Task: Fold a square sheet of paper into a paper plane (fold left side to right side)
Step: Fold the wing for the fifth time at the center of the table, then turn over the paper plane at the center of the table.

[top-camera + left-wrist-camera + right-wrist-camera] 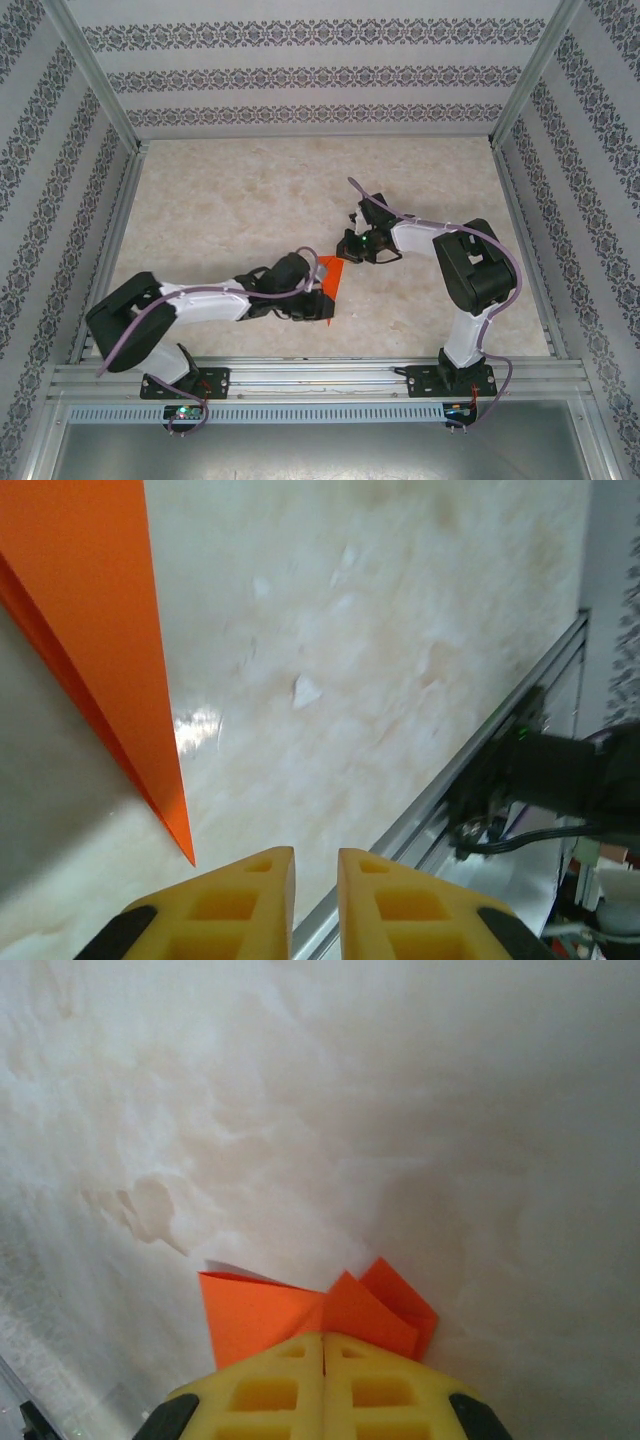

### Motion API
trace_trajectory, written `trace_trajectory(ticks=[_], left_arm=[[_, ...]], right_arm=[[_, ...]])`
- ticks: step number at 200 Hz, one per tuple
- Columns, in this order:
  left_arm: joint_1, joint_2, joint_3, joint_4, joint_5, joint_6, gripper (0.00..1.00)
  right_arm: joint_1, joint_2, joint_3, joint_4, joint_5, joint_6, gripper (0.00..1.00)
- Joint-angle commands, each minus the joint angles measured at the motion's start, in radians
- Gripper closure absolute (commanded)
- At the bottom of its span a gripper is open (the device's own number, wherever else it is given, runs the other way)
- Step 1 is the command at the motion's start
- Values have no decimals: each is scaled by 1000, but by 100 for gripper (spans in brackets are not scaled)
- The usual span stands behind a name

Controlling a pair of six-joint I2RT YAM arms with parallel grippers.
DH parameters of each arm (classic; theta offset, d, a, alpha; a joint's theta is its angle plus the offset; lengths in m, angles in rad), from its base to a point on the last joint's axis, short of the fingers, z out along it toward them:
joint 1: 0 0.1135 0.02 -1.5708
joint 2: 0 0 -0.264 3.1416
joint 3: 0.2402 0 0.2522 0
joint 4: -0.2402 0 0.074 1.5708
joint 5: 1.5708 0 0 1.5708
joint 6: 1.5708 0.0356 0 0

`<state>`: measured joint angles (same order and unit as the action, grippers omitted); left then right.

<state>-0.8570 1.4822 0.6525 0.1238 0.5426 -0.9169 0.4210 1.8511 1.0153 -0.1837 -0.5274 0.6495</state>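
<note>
Plainly found the paper plane (328,285) lying on the pale marbled table (220,200), toward the near edge and between the two arms. Read it from above as a folded orange-red wedge, broad at the far end and tapering to a sharp point toward the near rail (300,372). Saw the right gripper (342,256) down at the broad far end. Noted, in the right wrist view, the right gripper (322,1345) with yellow fingers clenched tight together, no gap, and folded flaps of the paper plane (260,1315) fanning out at their tips; could not tell whether pinched there or merely pressed under. Caught the left gripper (312,303) at the near left side of the paper. Saw, in the left wrist view, the left gripper (316,870) with fingers parted by a narrow slot, grasping nothing, and the long sharp tip of the paper plane (100,630) just to their left, apart from them
</note>
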Motion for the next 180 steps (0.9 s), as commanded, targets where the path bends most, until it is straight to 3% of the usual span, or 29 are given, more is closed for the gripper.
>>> trace_trajectory(ticks=[1, 39, 85, 152, 180], left_arm=[[68, -98, 21, -106, -47, 98, 77], [205, -259, 12, -209, -189, 179, 66], [274, -377, 9, -250, -389, 261, 44], [319, -392, -13, -208, -429, 290, 23], [324, -381, -27, -179, -420, 280, 18]], right_arm=[[-9, -58, 63, -49, 32, -35, 88], [-10, -133, 103, -127, 100, -78, 73], [12, -260, 48, -198, 257, -114, 52], [42, -484, -110, -238, 464, -125, 2], [42, -578, -162, -239, 503, -112, 2]])
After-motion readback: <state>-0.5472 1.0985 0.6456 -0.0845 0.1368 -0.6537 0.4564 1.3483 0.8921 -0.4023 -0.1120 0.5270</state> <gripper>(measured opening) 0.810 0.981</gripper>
